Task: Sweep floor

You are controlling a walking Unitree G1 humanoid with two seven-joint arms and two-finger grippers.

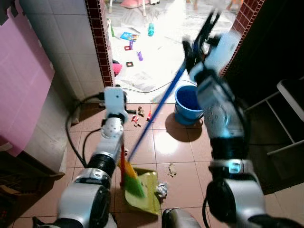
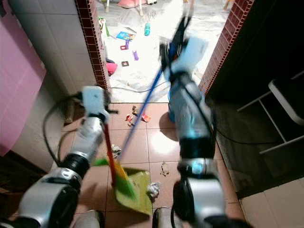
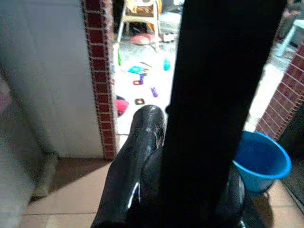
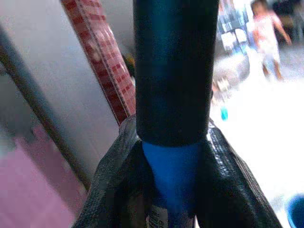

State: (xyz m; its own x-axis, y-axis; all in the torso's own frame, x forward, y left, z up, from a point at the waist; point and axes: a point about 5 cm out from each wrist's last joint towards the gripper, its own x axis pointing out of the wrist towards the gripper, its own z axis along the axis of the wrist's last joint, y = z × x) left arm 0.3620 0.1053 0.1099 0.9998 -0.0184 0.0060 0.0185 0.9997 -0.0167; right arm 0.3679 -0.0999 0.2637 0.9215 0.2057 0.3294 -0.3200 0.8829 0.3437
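Reddish floor tiles (image 1: pixel 164 142) run from the robot's feet to a brick-edged doorway, with a bright room of scattered toys beyond. From the left eye, the right gripper (image 1: pixel 199 40) is raised high and grips the top of the broom (image 1: pixel 156 111), whose blue pole slants down to green bristles resting on a yellow-green dustpan (image 1: pixel 149 194). The left gripper (image 1: pixel 120 95) holds the dustpan's red handle (image 1: pixel 123 161) well above the bristles. Sweeping looks partly done, as I judge it: a crumpled scrap (image 1: pixel 162 189) lies at the pan's edge, another bit (image 1: pixel 172 169) sits near it, and a cluster of litter (image 1: pixel 140 116) lies farther off by the blue bucket (image 1: pixel 187 104), still to be gathered.

From the right eye the same layout holds; the raised arm is blurred, so its fingers are hard to read here.

Along the left wrist, one glossy black finger (image 3: pixel 135 161) presses against a dark upright bar that is probably the dustpan handle, so the fingers seem clamped on it; the bucket stands behind.

Along the right wrist, the black fingers (image 4: pixel 118 185) close on the pole, blue below a dark grip. A person (image 4: pixel 268 35) stands far off in the bright room.
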